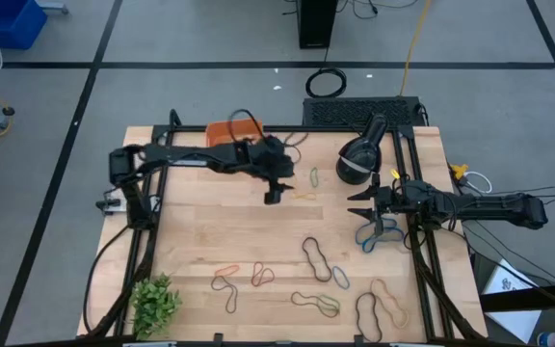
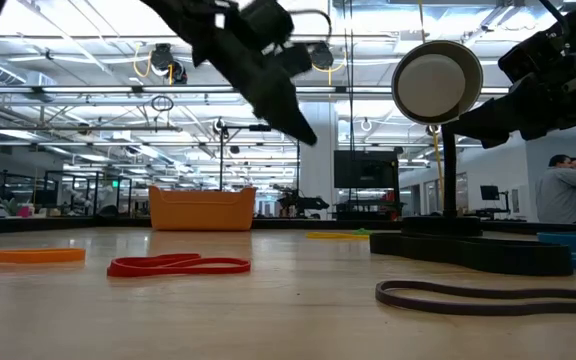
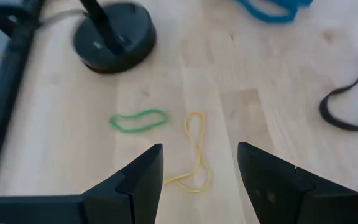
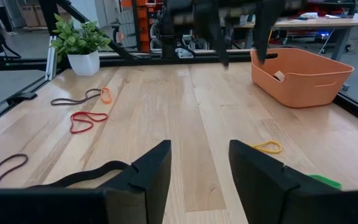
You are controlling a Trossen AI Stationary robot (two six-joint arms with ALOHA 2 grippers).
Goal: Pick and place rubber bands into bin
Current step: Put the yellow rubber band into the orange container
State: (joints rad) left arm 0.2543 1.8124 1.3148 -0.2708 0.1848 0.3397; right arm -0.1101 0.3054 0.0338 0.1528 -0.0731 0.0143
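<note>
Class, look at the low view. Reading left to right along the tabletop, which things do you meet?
Orange band → red band → orange bin (farther back) → yellow band → black stand base, with a dark band lying in front of it.

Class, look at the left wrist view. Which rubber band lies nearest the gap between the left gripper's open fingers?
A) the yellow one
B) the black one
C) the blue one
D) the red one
A: the yellow rubber band, a twisted loop, lies on the wood just ahead of the left gripper, with the green rubber band beside it, farther off.
</note>
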